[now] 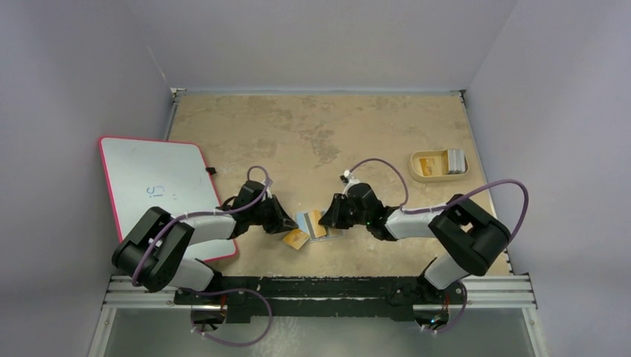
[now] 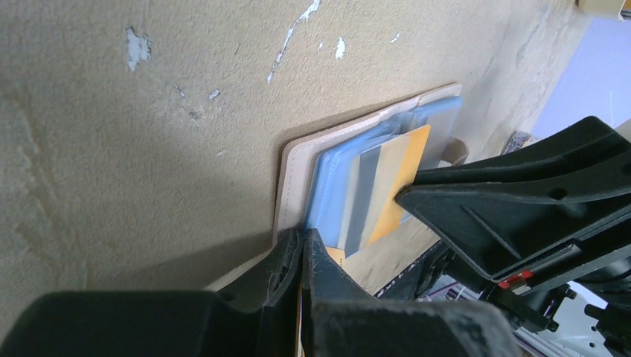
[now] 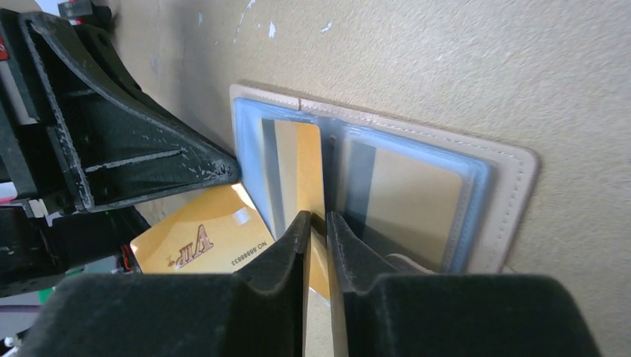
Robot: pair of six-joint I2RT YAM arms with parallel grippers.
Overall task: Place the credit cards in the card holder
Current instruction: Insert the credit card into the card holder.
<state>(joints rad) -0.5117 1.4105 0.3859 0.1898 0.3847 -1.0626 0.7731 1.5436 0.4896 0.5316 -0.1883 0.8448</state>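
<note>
- The card holder (image 3: 506, 186) lies open and flat on the counter (image 1: 312, 134), between the two arms. Its blue lining is turned upward, so the slots face both pincers.
- The right pincer (image 3: 318, 223) is closed down to a very thin gap and pinches a gold card (image 3: 305, 160) by its near edge. The far part of this card is already under the blue pocket of the half nearer to the left arm. I judge it is held this way so it can slide deeper along the slot.
- In the other half, a striped card (image 3: 402, 178) sits fully inside its pocket.
- The left pincer (image 2: 305, 249) is also almost closed. A thin orange line shows between its fingers, so it seems to grip a second gold card (image 3: 197, 238), the one printed "VIP", which sticks out just beside the holder's outer edge.
- The tip of the left pincer touches that edge, probably to stop the holder from slipping while the other card is pushed in.
- The holder is therefore directly in front of both pincers, with the right one at its middle fold and the left one at its border.
- Some pale cards (image 1: 455, 160) stand in the tray (image 1: 423, 172), well apart on the far right.
</note>
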